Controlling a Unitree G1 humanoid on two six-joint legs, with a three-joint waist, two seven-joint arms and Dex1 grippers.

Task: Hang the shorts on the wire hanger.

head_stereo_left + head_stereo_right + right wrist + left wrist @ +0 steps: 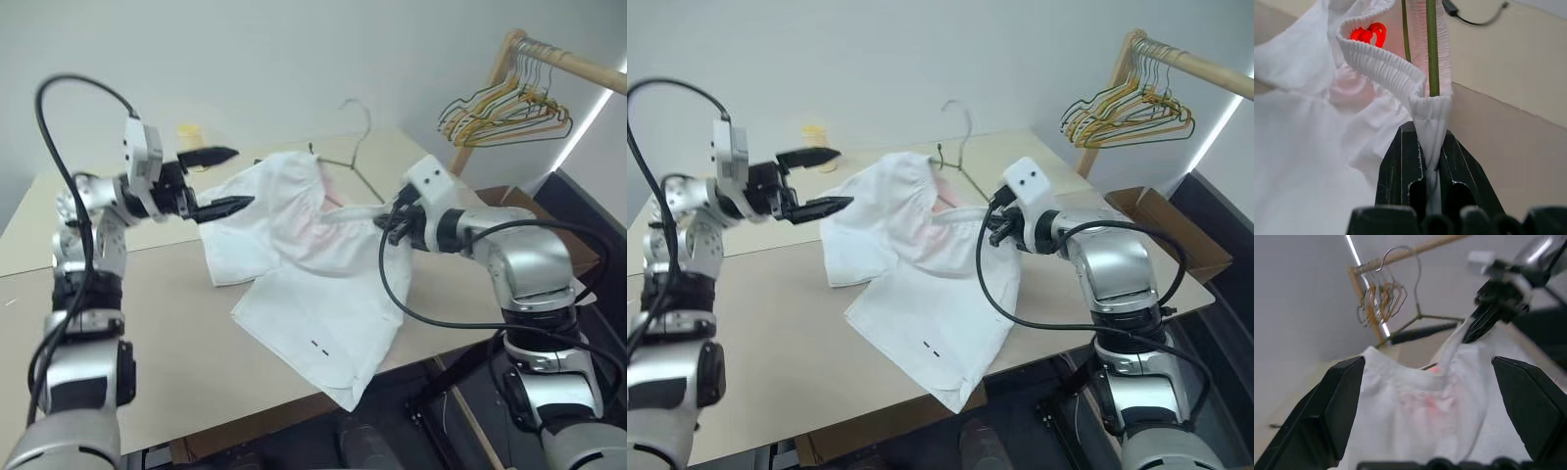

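Part of the white shorts' waistband stays lifted off the desk because my right tool pinches it beside the wire hanger, while my left tool gapes wide, empty.

shorts on table, wire hanger behind them

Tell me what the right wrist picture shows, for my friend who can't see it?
The right gripper is shut on the gathered elastic waistband of the white shorts, pinching a fold of cloth between its two black fingers. The thin wire hanger runs up from that pinched fold, inside the waistband. The shorts spread over a beige table.
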